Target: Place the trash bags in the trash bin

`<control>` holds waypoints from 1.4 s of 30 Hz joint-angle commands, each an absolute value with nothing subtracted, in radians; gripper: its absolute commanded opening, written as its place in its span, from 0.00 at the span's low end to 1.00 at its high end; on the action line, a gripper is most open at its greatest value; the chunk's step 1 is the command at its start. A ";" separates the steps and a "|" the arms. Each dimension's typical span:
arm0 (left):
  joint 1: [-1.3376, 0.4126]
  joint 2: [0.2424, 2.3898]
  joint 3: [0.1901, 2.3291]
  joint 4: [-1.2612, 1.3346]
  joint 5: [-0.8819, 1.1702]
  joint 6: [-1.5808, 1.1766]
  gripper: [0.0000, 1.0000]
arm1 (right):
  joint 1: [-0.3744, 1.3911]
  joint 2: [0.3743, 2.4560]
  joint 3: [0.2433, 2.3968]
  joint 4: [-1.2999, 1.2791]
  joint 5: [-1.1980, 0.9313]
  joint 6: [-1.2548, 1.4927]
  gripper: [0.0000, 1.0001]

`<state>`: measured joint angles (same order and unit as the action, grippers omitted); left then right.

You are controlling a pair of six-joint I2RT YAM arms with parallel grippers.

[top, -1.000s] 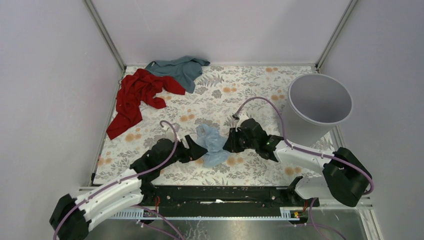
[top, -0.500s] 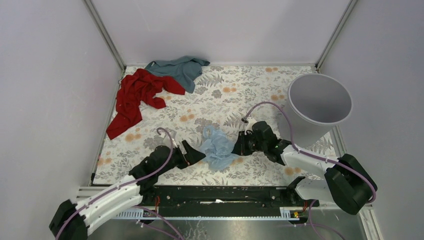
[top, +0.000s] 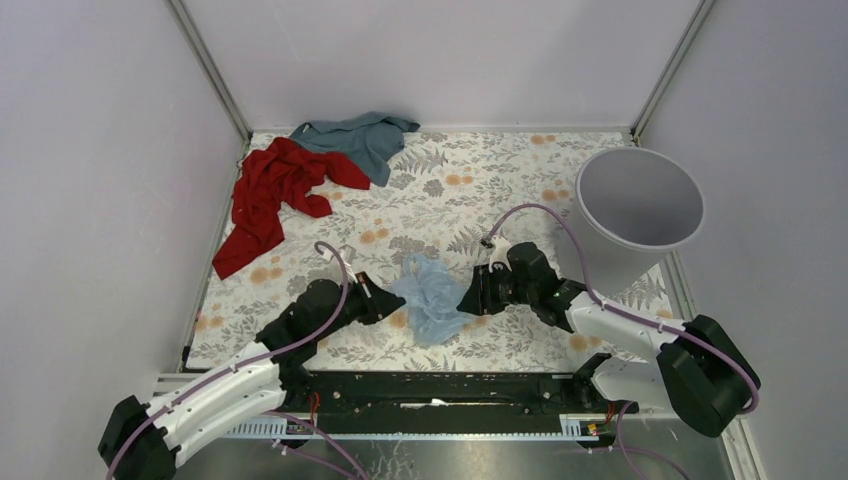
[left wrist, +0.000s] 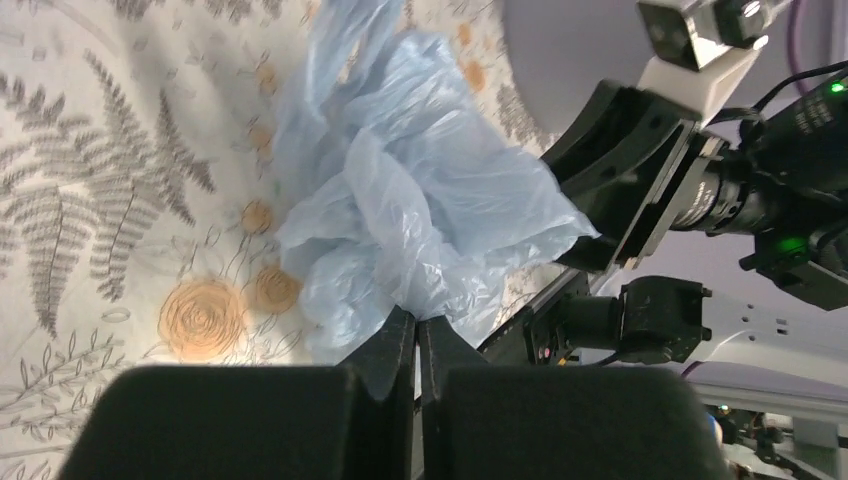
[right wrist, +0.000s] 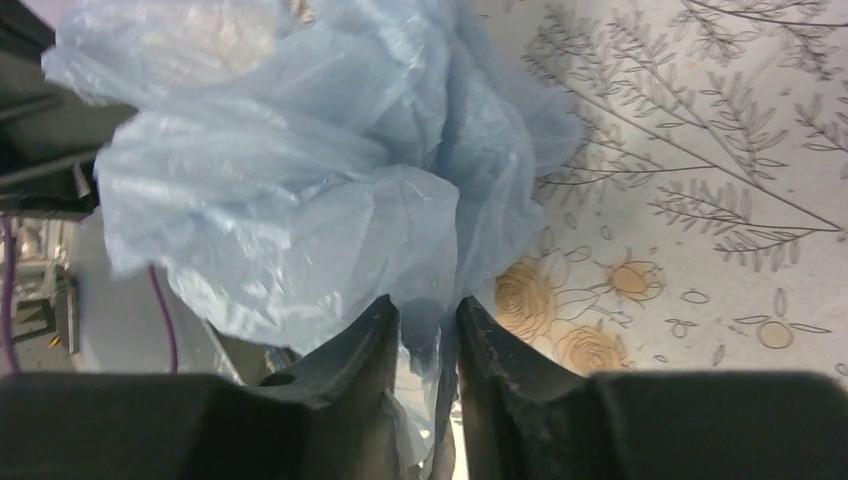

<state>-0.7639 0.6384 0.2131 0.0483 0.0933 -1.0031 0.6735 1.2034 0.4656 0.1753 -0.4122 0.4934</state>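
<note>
Left tool (left wrist: pixel 418 338) is no longer spread beside the bag (top: pixel 430 296) as it was half a second back: its fingers are pressed together on a low fold of the plastic. Right tool (right wrist: pixel 428 332) is loosening on the opposite edge, a strip of film running down between its nearly closed fingers. So the bag is bunched between the two, near the front middle of the surface (top: pixel 440 190), a little right of where it lay a second ago. The bin (top: pixel 640 200) stands well apart at the back right, mouth open and nothing in it. With only the left edge gripped, the bag looks not yet ready to be lifted and carried over. The left tool's bite looks thin, so the film could slip out.
</note>
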 commanded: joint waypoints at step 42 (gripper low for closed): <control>-0.762 0.721 0.321 -0.100 0.236 -0.707 0.00 | 0.741 2.075 1.567 -0.452 -0.704 -0.058 0.79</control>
<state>-0.7635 0.7345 0.3130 -0.1555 0.2317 -0.7151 0.7395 2.0529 1.5082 -0.4458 -0.6212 -0.0494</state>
